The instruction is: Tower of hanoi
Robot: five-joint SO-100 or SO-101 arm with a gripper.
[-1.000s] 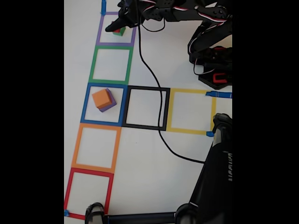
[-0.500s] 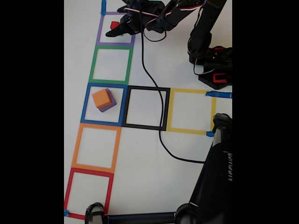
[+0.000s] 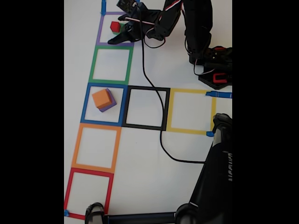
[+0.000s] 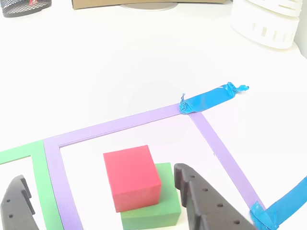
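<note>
A red cube (image 4: pixel 132 177) sits on a larger green block (image 4: pixel 158 206) inside the purple tape square (image 4: pixel 120 125). My gripper (image 4: pixel 98 175) is open. Its two black fingers (image 4: pixel 199 201) stand apart on either side of the stack and touch neither block. In the fixed view the gripper (image 3: pixel 120 36) hovers at the right side of the purple square (image 3: pixel 99 32), its fingers above and below the red cube (image 3: pixel 115 26) and the green block (image 3: pixel 123 28). An orange cube (image 3: pixel 102 98) rests on a purple block (image 3: pixel 111 105) in the blue square (image 3: pixel 86 105).
Green (image 3: pixel 93 65), black (image 3: pixel 166 109), yellow (image 3: pixel 191 91), orange (image 3: pixel 74 147) and red (image 3: pixel 69 191) tape squares hold nothing. A black cable (image 3: pixel 161 135) crosses the black square. The arm base (image 3: pixel 214 70) is at the right, and a black stand (image 3: pixel 212 186) at the bottom right.
The gripper has drawn back from over the stack toward the purple square's lower edge. The arm has folded more upright. The red cube now shows uncovered on the green block.
</note>
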